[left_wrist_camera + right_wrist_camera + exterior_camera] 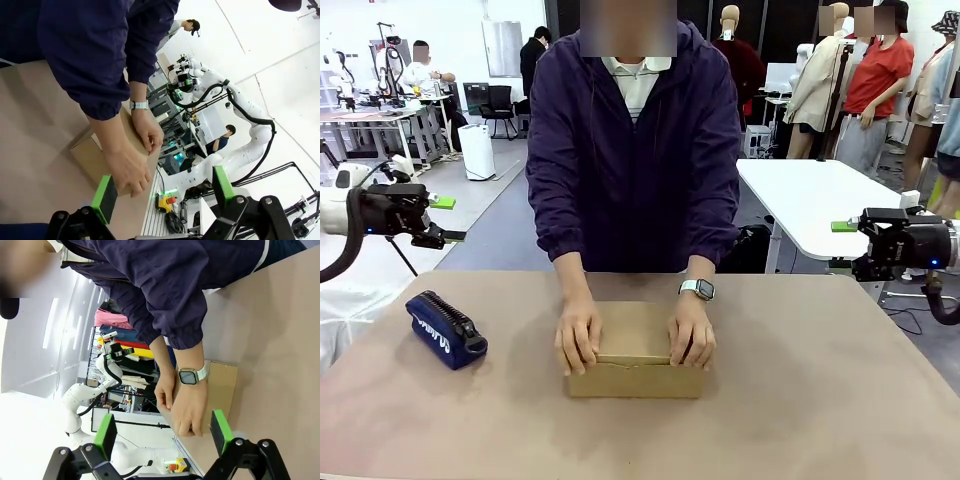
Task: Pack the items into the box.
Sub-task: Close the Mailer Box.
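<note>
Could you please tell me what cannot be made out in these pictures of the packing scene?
- Contents of the cardboard box: its flap is down and the person's hands press on it, front view.
- Lettering on the navy pouch: too small to read, front view.
- Box's far end, left wrist view: covered by the hands.
- Watch face: too small to read, right wrist view.
- Left gripper and right gripper: open, holding nothing.

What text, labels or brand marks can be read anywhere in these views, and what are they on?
Navy blue zip pouch: white lettering on its side, too small and blurred to read.
Cardboard box: no print on the faces that show.
Person's watch: dark face, nothing legible.
No other readable text.
</note>
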`<state>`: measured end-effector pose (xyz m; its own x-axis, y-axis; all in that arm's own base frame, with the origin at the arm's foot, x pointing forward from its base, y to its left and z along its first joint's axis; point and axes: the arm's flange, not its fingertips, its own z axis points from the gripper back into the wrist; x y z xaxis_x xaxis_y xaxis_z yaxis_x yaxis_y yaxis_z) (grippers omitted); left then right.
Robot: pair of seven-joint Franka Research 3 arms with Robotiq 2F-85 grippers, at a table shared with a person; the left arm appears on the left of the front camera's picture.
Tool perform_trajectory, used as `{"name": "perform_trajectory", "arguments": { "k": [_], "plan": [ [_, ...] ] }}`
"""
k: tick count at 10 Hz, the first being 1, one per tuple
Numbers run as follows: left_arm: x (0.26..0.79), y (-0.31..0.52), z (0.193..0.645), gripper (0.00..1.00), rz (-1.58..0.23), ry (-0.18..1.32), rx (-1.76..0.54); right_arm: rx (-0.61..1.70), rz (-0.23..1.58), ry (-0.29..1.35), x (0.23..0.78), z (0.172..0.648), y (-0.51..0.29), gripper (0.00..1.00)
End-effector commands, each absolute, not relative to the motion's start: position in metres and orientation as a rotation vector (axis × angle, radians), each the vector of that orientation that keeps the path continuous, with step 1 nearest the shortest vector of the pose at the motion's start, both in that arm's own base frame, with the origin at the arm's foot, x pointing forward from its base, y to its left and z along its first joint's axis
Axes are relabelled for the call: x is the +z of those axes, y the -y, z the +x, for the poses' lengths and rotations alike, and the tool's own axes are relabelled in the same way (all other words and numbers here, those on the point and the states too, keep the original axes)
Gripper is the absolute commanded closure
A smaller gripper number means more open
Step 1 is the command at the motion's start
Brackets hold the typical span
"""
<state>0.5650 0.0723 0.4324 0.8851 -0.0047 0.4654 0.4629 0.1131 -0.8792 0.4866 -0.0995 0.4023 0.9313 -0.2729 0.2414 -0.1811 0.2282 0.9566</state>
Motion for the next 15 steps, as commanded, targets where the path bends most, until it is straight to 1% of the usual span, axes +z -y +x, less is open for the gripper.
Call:
{"name": "perform_trajectory", "arguments": {
  "k": [1, 15],
  "plan": [
    [0.4334, -0.0720, 0.5583, 0.00, -1.416, 0.395, -0.374, -0.055, 1.347, 0.400, 0.4074, 0.4855, 0.0982, 0.00],
    [0.4334, -0.0720, 0.5583, 0.00, -1.416, 0.395, -0.374, -0.055, 1.347, 0.400, 0.4074, 0.4855, 0.0982, 0.00]
  ]
}}
